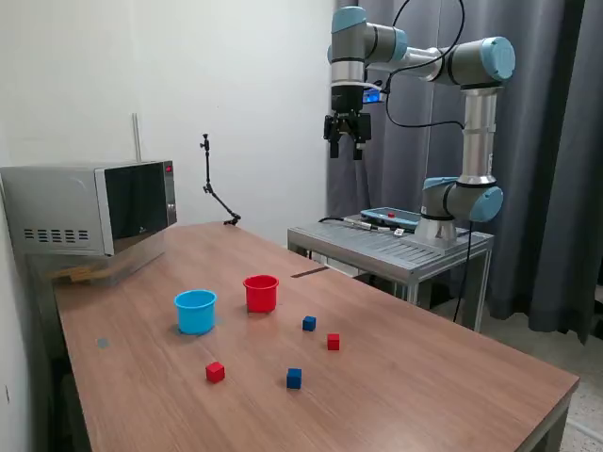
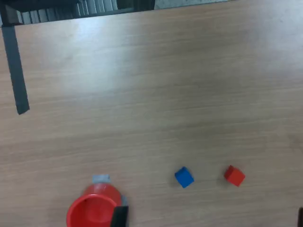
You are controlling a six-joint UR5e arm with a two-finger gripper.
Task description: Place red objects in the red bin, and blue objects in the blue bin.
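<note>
My gripper (image 1: 346, 149) hangs high above the table's far side, open and holding nothing. On the wooden table (image 1: 424, 377) stand the red bin (image 1: 261, 293) and, toward the exterior view's left, the blue bin (image 1: 195, 311). One blue cube (image 1: 309, 323) and one red cube (image 1: 334, 342) lie close to the red bin. A second red cube (image 1: 216, 372) and a second blue cube (image 1: 294, 378) lie nearer the front edge. The wrist view shows the red bin (image 2: 92, 210), a blue cube (image 2: 184, 177), a red cube (image 2: 234, 175) and a dark fingertip (image 2: 119, 216).
A microwave (image 1: 89, 207) sits at the table's back corner on the exterior view's left, with a thin black stand (image 1: 215, 188) beside it. The arm's metal base cart (image 1: 391, 247) adjoins the far edge. A dark strip (image 2: 14, 71) lies on the tabletop.
</note>
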